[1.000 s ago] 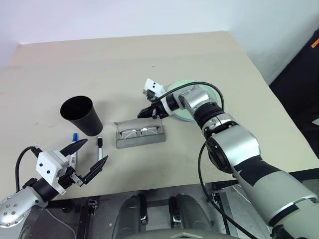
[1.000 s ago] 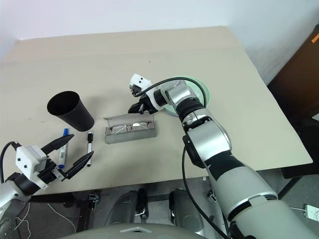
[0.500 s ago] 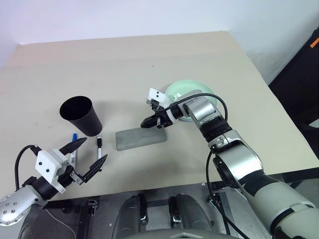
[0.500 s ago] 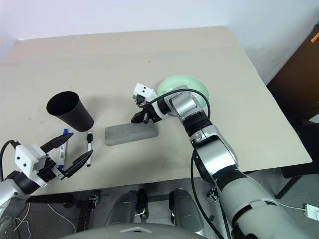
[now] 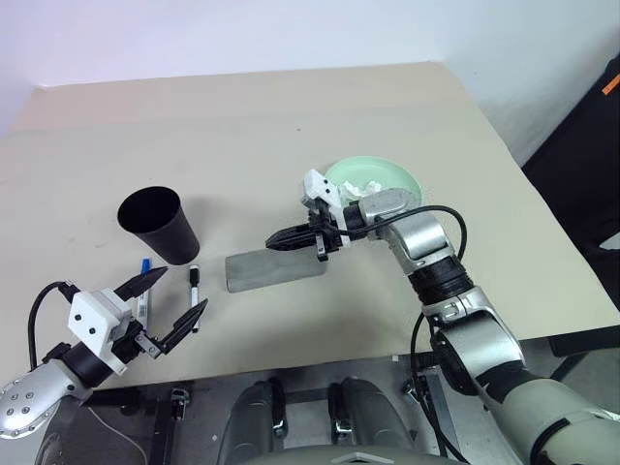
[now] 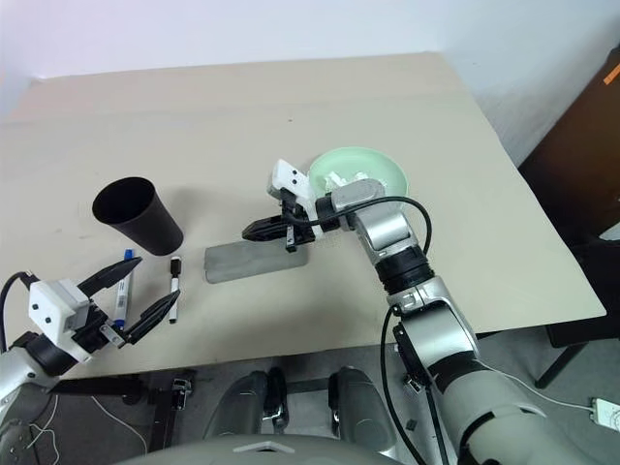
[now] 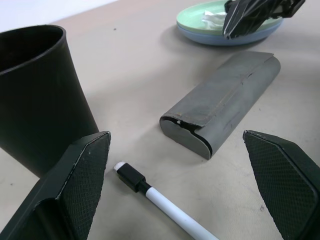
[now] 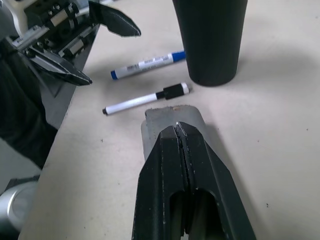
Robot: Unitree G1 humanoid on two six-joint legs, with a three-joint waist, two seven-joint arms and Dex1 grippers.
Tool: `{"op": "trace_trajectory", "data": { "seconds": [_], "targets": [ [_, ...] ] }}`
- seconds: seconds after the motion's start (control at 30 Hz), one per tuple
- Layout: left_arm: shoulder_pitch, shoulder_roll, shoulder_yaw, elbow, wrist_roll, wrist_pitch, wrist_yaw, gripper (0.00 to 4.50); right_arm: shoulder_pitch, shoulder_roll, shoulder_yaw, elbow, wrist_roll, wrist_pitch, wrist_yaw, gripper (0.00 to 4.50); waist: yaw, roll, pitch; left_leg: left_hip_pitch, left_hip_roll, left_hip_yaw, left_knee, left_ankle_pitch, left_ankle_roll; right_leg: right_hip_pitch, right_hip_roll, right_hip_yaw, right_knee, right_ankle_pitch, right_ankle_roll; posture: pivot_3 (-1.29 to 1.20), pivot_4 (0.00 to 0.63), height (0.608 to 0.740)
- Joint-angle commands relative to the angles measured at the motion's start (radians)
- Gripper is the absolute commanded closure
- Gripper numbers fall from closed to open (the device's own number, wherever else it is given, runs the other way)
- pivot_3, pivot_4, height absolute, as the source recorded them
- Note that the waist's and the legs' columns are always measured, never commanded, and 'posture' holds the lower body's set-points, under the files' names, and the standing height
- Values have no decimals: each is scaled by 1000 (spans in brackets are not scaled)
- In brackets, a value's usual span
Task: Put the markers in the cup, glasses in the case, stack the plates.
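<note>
The grey case (image 5: 274, 267) lies closed mid-table, and the glasses are hidden. My right gripper (image 5: 274, 239) hovers shut and empty just above the case's far edge, pointing left. The black cup (image 5: 155, 223) stands upright to the left. In front of it lie two markers, the blue-capped one (image 5: 143, 281) and the black-capped one (image 5: 193, 286). My left gripper (image 5: 186, 288) is open near the table's front edge, just short of the markers. The mint green plate (image 5: 373, 179) rests on the light blue plate (image 7: 200, 37) behind the right arm.
Something small, white and crumpled (image 5: 363, 187) lies in the green plate. The table's front edge (image 5: 291, 360) runs under my left wrist. Bare tabletop stretches behind the cup and to the right of the plates.
A second ago the case stood open with the glasses inside; its lid is now down. My shut right gripper has moved towards me over the lid and risen a little. The left gripper has kept still.
</note>
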Motion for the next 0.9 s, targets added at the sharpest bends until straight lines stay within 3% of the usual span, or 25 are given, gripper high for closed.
{"op": "trace_trajectory", "data": {
  "seconds": [0.03, 0.47, 0.77, 0.9],
  "targets": [
    [8, 1, 19, -42, -8, -8, 11, 40, 3, -8, 12, -4, -4, -52, -41, 4491, 0, 0, 0, 0, 0, 0, 0, 0, 0, 0, 0, 0, 0, 0, 0, 0, 150, 715],
    [28, 3, 43, -47, -13, -10, 23, 40, 3, -63, 120, 59, -81, -240, -16, 4491, 2, 0, 0, -1, 0, 0, 0, 2, 2, 0, 1, 0, 0, 0, 0, 0, 150, 715],
    [36, -10, 52, -46, -21, -18, 33, 40, -48, -43, 99, 125, -66, -243, -29, 4491, 2, 0, 0, 0, 1, 0, 1, 2, 2, 1, 2, 0, 0, 0, 0, 0, 150, 715],
    [43, -25, 65, -53, -52, -16, 36, 40, -82, -36, 25, 114, 41, -157, 19, 4491, 2, 0, 0, 0, 1, 0, 1, 2, 2, 1, 2, 0, 0, 0, 0, 0, 150, 715]
  ]
}}
